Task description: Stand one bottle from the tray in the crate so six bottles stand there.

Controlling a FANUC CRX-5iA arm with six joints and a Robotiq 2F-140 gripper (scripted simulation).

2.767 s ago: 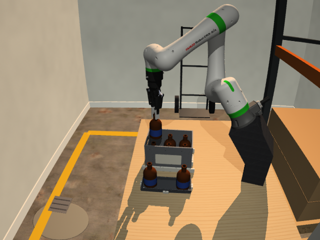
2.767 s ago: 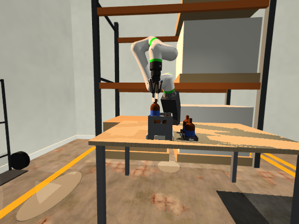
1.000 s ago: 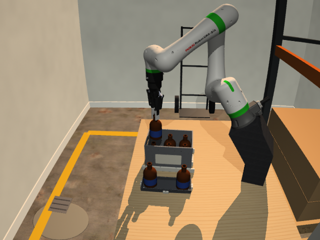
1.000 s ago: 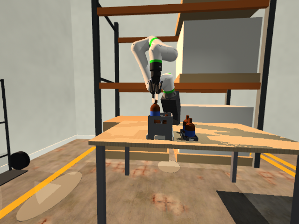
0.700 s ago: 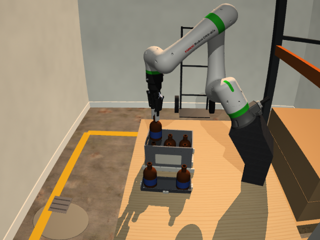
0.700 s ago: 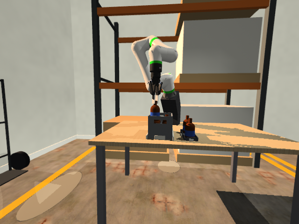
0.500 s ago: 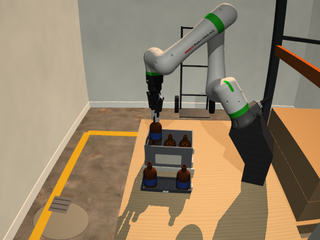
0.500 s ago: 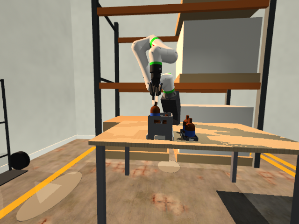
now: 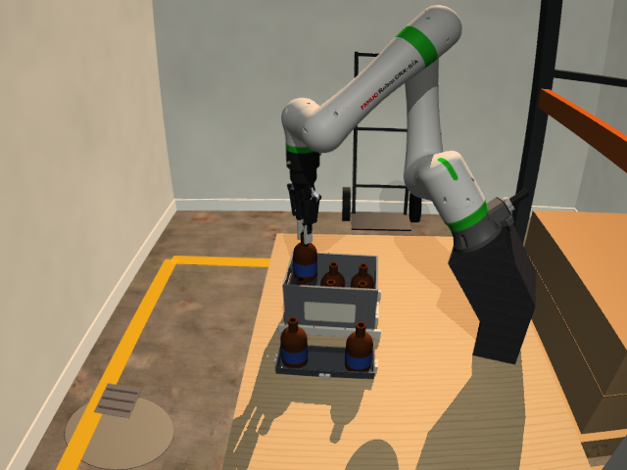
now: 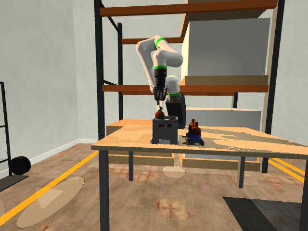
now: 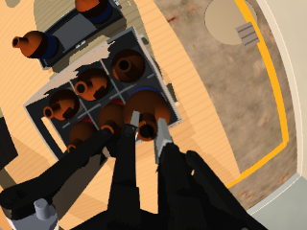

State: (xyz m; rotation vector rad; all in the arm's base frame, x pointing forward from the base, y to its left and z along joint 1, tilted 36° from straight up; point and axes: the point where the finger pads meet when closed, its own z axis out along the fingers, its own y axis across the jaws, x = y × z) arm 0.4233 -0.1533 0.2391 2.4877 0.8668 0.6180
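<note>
Nearest the front edge of the wooden counter point(image 9: 414, 404), low in the middle of the top view, sits the dark tray point(image 9: 323, 365) with two brown bottles upright on it, the left tray bottle point(image 9: 293, 343) and the right tray bottle point(image 9: 359, 348), each with a blue band. Just behind the tray, touching or nearly touching it, stands the grey crate point(image 9: 331, 304), level on the counter. Brown bottle tops show in its cells, and in the wrist view five of them are seated low around the carried one. At the crate's far left corner, the carried bottle point(image 9: 305, 261) stands upright and well higher than its neighbours, its lower part inside the cell, its blue band now below the rim. The gripper point(image 9: 306, 232) hangs straight down over it, jaws pinching the bottle's thin neck. Behind, the white arm point(image 9: 374, 91) bends back to its black pedestal point(image 9: 499, 304) at right, and a hand truck point(image 9: 377, 202) stands by the far wall.
</note>
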